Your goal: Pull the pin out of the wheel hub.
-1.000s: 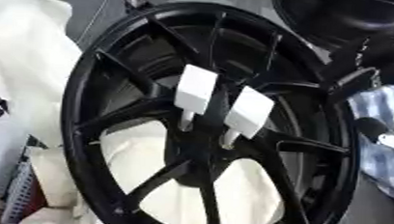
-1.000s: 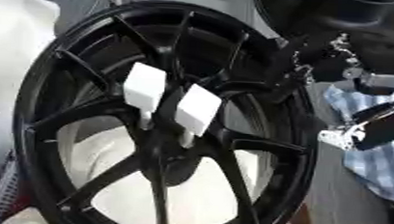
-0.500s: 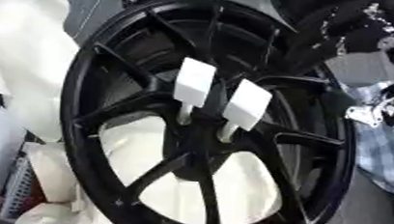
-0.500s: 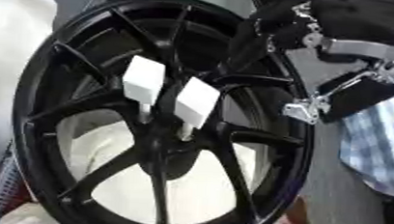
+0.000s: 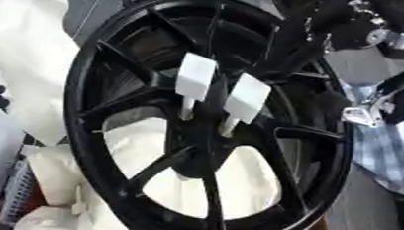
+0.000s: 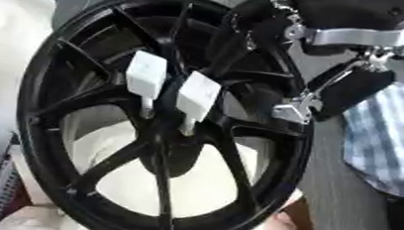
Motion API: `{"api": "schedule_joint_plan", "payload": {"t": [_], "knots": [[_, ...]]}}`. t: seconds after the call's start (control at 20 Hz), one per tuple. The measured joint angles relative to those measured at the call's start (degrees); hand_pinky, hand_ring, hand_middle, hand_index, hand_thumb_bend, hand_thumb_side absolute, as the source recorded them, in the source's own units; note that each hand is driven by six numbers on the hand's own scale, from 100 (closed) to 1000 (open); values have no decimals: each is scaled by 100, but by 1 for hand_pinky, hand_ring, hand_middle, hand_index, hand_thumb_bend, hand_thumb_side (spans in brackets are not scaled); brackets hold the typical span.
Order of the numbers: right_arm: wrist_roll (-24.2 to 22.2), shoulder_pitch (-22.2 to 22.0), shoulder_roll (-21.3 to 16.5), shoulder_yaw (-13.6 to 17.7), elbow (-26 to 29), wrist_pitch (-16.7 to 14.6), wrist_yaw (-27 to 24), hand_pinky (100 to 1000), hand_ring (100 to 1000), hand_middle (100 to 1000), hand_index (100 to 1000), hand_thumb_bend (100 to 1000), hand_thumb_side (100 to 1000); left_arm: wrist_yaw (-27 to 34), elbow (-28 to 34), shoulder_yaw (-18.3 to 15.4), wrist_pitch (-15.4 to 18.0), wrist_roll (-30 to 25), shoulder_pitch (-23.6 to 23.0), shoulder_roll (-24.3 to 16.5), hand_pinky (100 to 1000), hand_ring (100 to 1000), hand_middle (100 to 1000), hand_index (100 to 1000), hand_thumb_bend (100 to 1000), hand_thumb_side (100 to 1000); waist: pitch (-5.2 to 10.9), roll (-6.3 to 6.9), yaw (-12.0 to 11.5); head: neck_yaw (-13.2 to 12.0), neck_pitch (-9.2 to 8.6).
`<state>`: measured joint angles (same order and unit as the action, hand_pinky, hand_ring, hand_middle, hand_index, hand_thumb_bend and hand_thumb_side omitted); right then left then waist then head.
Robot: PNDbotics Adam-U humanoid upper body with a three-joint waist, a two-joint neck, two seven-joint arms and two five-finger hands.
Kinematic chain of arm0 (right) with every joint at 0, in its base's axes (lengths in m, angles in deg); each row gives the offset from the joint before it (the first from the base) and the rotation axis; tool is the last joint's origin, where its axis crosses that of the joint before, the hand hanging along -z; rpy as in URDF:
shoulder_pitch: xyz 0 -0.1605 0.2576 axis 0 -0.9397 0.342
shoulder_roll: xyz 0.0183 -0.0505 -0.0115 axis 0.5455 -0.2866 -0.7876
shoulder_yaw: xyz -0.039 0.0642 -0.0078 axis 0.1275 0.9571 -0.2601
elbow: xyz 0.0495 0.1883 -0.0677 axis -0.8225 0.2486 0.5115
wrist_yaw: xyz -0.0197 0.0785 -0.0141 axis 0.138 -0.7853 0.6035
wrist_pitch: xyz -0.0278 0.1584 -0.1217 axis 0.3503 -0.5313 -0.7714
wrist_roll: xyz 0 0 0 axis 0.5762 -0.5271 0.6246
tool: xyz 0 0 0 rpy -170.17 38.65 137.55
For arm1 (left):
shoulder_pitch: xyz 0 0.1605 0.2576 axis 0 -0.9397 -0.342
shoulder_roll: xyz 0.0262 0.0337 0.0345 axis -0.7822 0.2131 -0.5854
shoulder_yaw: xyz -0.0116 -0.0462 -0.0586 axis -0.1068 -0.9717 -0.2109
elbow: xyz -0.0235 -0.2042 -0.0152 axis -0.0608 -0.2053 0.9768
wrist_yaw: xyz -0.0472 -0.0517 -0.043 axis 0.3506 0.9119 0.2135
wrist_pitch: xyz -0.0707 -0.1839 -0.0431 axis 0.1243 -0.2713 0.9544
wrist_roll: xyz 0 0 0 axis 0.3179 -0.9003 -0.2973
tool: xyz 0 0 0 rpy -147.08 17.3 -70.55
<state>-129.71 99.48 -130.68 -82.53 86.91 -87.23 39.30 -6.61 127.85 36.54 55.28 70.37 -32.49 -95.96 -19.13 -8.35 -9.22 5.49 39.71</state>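
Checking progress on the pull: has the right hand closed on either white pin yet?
No: both white pins sit untouched in the wheel hub, with the right hand above them.

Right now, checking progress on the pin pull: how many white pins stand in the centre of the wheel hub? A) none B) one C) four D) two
D: two white pins, one beside the other, stick out of the middle of the black wheel hub, and the right hand has not yet touched either.
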Motion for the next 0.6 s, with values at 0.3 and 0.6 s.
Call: {"api": "schedule_joint_plan", "payload": {"t": [0.3,0.6], "knots": [[67,34,209,-100,0,-67,111,907,860,800,815,100,268,-28,0,-9,-26,31,-65,5,640,667,591,733,100,766,2,46,69,-189,-6],[51,117,500,-257,0,-51,142,907,861,802,813,100,270,-50,0,-23,-58,65,-154,41,640,668,591,734,100,769,4,87,138,-356,-59]]}}
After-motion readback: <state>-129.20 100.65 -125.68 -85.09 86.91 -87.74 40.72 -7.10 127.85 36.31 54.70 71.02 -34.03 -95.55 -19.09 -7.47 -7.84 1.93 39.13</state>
